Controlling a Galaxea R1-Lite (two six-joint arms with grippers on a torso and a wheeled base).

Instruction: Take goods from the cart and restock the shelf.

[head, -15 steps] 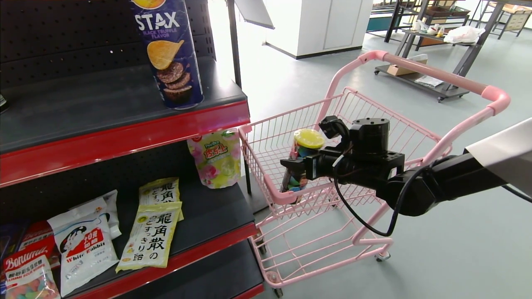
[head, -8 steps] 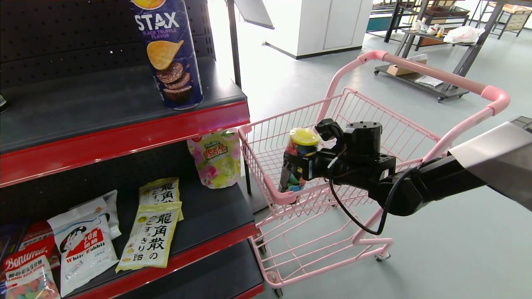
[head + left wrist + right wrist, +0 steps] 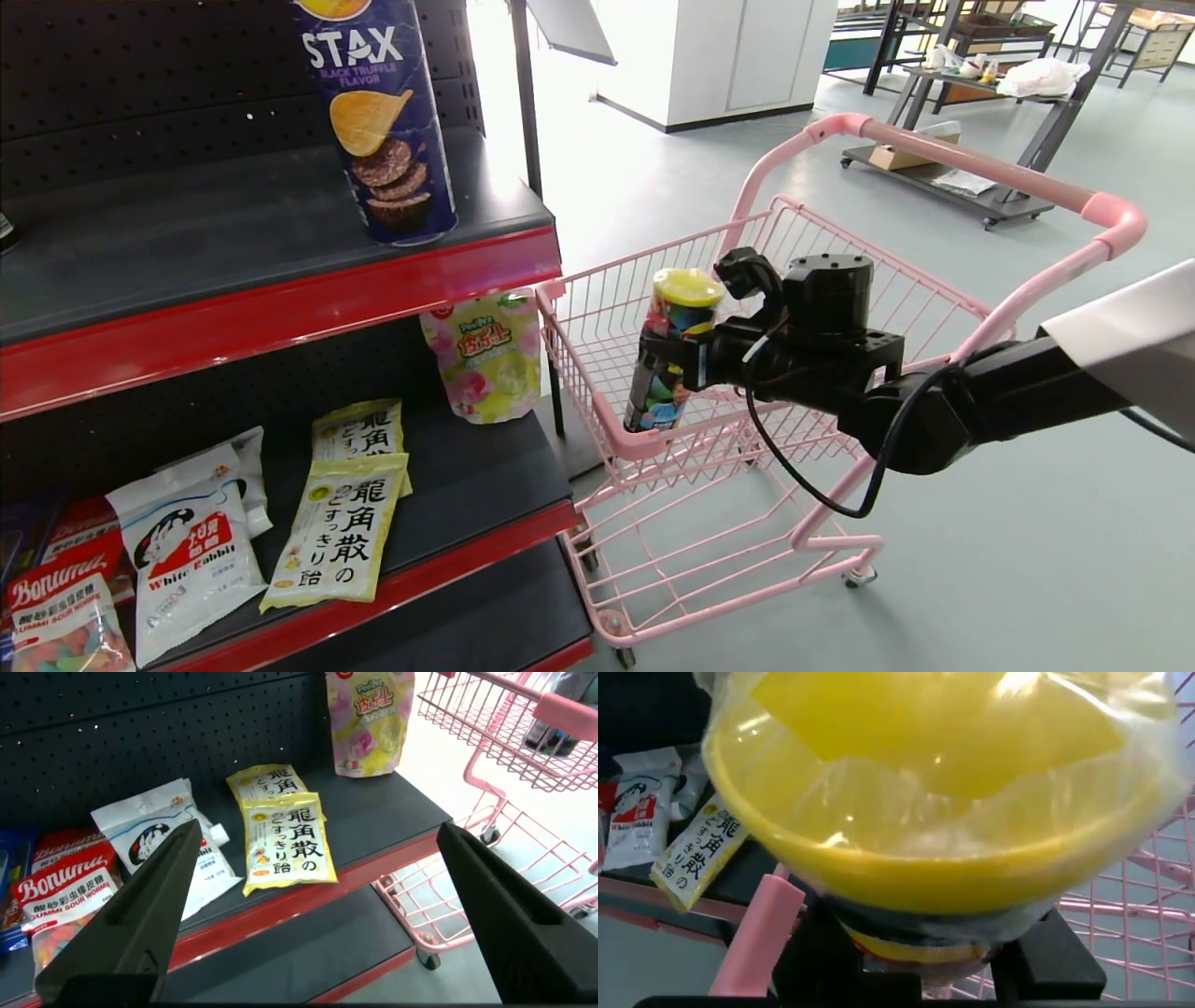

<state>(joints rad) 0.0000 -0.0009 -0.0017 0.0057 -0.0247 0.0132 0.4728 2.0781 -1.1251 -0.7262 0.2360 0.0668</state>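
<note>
My right gripper (image 3: 674, 366) is shut on a tall candy canister (image 3: 669, 351) with a yellow lid (image 3: 924, 793) and colourful wrap. It holds the canister upright, lifted inside the front corner of the pink cart (image 3: 840, 280), near the cart's rim beside the shelf. In the right wrist view the yellow lid looms close, with the gripper's dark fingers (image 3: 1046, 957) below it. My left gripper (image 3: 318, 915) stands open, its two dark fingers (image 3: 140, 915) spread in front of the lower shelf (image 3: 374, 849), above the red shelf edge.
A tall chips can (image 3: 378, 121) stands on the upper shelf (image 3: 233, 233). The lower shelf (image 3: 485, 467) holds a green-pink pouch (image 3: 483, 355), two yellow sachets (image 3: 347, 523), a white candy bag (image 3: 187, 551) and a red bag (image 3: 61, 607). Grey floor lies beyond the cart.
My right gripper has raised the canister and shifted it slightly toward the shelf; its base now sits higher against the cart's front rim.
</note>
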